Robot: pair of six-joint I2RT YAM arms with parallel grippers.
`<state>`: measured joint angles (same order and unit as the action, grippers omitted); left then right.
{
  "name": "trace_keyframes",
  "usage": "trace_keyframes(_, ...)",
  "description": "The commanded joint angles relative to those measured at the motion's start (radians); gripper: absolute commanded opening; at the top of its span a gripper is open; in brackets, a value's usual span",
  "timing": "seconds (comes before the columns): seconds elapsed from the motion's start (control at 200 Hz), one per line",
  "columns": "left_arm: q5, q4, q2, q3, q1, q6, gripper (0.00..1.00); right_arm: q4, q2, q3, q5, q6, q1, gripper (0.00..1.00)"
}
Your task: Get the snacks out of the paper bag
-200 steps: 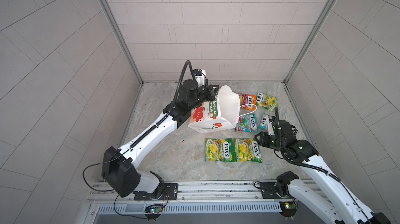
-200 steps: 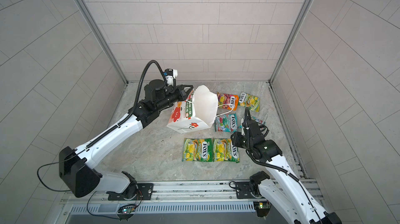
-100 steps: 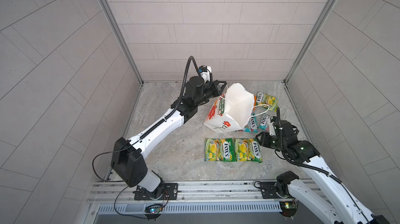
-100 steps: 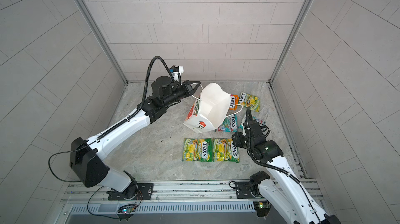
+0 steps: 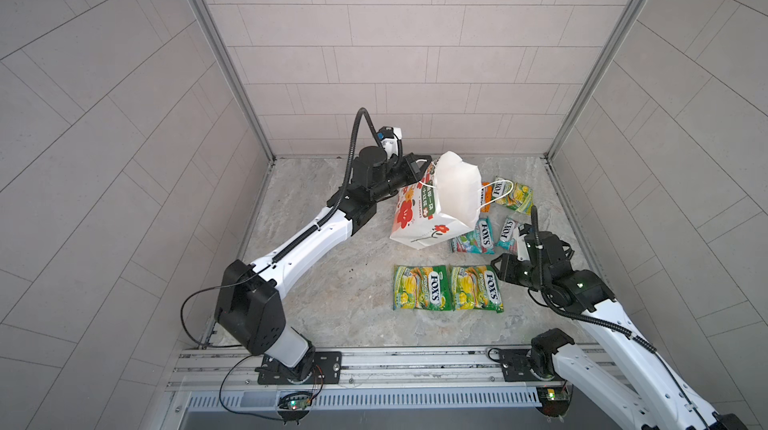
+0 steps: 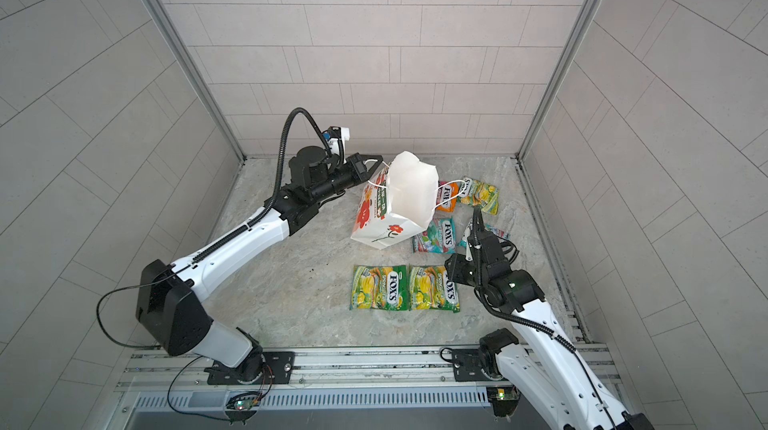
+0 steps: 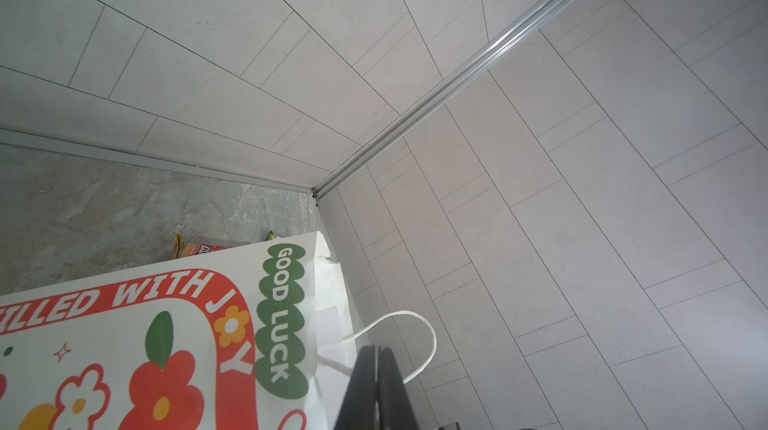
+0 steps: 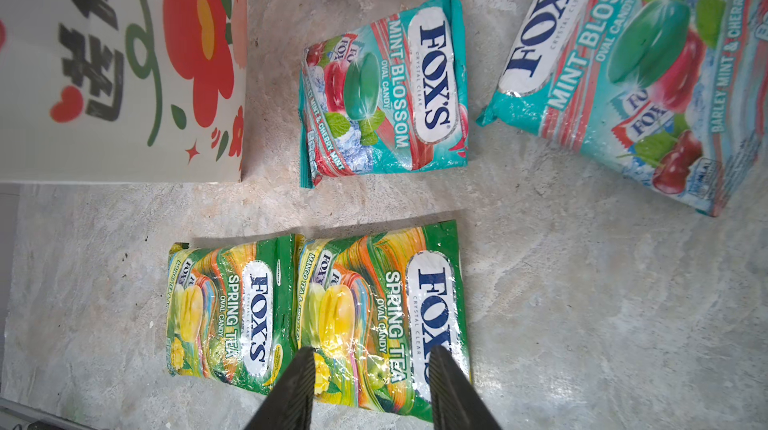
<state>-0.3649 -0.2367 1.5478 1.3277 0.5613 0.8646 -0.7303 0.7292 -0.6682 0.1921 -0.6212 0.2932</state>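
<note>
- We count six snacks [image 5: 476,293] lying out on the counter [image 5: 332,295]; the emptying looks all but done; what is left, we judge, is to check that nothing hides in the paper bag [image 5: 415,222]
- The green-yellow pair [image 5: 419,293] lies edge to edge toward the front edge, right of middle; two teal packets [image 8: 386,91] lie behind it, apart from each other; the orange packet [image 6: 448,198] and a third green-yellow packet [image 5: 517,196] lie near the far right corner
- The bag is held tilted toward the right, just beside one teal packet; both top views look into its mouth and show only the white inside
- The left claw [image 7: 376,351] is pinched tight on the bag's cord handle [image 7: 401,313]
- The right claw [image 8: 371,351] stands partway wide with nothing in it, above the green-yellow pair
</note>
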Motion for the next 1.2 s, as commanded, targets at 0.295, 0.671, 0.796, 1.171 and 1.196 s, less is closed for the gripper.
trace_keyframes(0.295,-0.096,-0.179,-0.025,-0.166,-0.165,0.085,0.00,-0.021,-0.009,-0.002,0.003,0.000,-0.008,0.46)
trace_keyframes(0.671,-0.085,-0.174,-0.143,-0.345,-0.298,0.065,0.01,-0.012,-0.004,0.002,0.001,-0.003,-0.008,0.46)
trace_keyframes(0.796,-0.104,-0.167,-0.142,-0.354,-0.313,0.067,0.32,-0.002,-0.004,0.011,-0.002,-0.011,-0.008,0.46)
trace_keyframes(1.171,-0.198,0.093,-0.214,-0.267,-0.399,-0.079,1.00,0.076,0.026,0.003,-0.194,-0.012,-0.009,0.47)
trace_keyframes(1.196,-0.187,0.141,-0.230,-0.257,-0.402,-0.111,1.00,0.083,0.032,-0.001,-0.214,-0.009,-0.009,0.47)
